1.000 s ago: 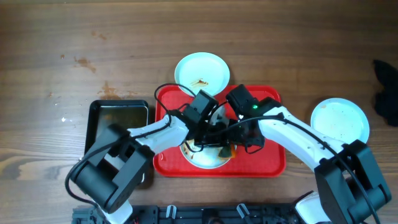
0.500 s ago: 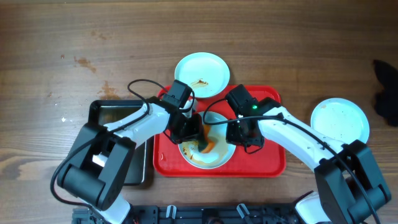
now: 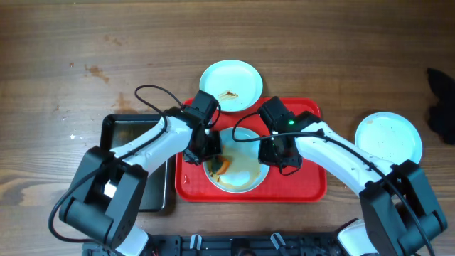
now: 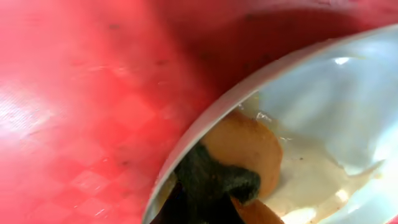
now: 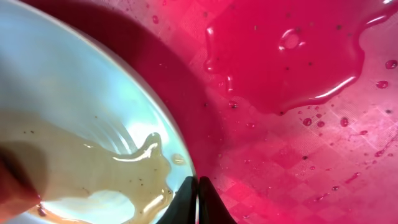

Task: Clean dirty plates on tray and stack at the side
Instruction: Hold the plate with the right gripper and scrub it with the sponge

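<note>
Sauce-smeared plate [image 3: 242,176] is lying mid-tray [image 3: 307,188]. Left fingers [image 3: 215,156] are gripping an orange sponge [image 3: 223,166] inside the plate's left rim. Right fingers [image 5: 198,200] are pinching its right rim. Far plate [image 3: 230,85] is sitting at the tray's far edge, and right plate [image 3: 388,139] is well apart on the tabletop [image 3: 71,57].

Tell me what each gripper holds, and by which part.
Left gripper: the orange sponge, grip point hidden. Right gripper: the plate on the tray, pinched by its rim.
</note>
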Robot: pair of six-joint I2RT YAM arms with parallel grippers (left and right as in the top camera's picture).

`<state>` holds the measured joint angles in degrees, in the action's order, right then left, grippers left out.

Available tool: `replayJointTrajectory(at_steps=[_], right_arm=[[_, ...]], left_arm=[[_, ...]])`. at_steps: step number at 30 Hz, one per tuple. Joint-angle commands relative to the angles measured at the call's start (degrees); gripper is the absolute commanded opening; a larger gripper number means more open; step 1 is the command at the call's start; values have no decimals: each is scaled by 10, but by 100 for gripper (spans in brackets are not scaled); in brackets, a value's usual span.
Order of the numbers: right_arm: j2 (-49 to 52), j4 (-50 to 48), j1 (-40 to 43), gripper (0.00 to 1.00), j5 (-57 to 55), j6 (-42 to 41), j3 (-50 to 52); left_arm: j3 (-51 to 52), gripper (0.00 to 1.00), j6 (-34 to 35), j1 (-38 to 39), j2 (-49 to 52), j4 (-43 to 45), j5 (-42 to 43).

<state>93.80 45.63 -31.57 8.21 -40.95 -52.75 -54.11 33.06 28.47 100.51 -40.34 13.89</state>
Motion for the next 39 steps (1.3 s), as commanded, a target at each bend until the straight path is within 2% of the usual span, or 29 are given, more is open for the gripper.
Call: replayJointTrajectory(at_steps=[1,4,8,9,10,11,13,16,23,26,27,31,35,39], right_arm=[[-2,-2,-2,5,1,-11,-12],[-2,-2,-2,4,1,-11,-12],[-2,-9,-2,5,7,2,-12],[-2,-13,-2,21,15,7,-12],[-2,-18,-3,49,24,9,-12],[-2,-28,-5,54,32,15,-12],[-1,-42,-10,54,39,13,-11],[3,-62,-18,52,45,-3,-11],[70,-92,-20,12,69,-25,-11],[93,-107,-20,11,78,-25,-11],[99,-112,-20,5,78,-26,-11],[99,-115,-20,5,77,-30,-11],[99,-115,-20,4,77,-29,-11],[99,-115,-20,4,77,-27,-11]], left_arm=[[45,4,39,-9,51,-33,-189],[45,4,73,-9,51,-52,-217],[45,4,35,-7,52,-38,-168],[45,4,34,-4,52,-34,-162],[45,4,34,1,52,-29,-157],[45,4,34,8,52,-24,-154],[45,4,34,23,52,-18,-149],[45,4,35,41,52,-16,-148],[45,4,36,49,52,-17,-135],[45,4,36,49,52,-17,-132],[45,4,36,49,52,-17,-128],[45,4,30,49,52,-15,-96],[45,4,-34,57,51,30,20],[45,4,-94,71,51,107,190]])
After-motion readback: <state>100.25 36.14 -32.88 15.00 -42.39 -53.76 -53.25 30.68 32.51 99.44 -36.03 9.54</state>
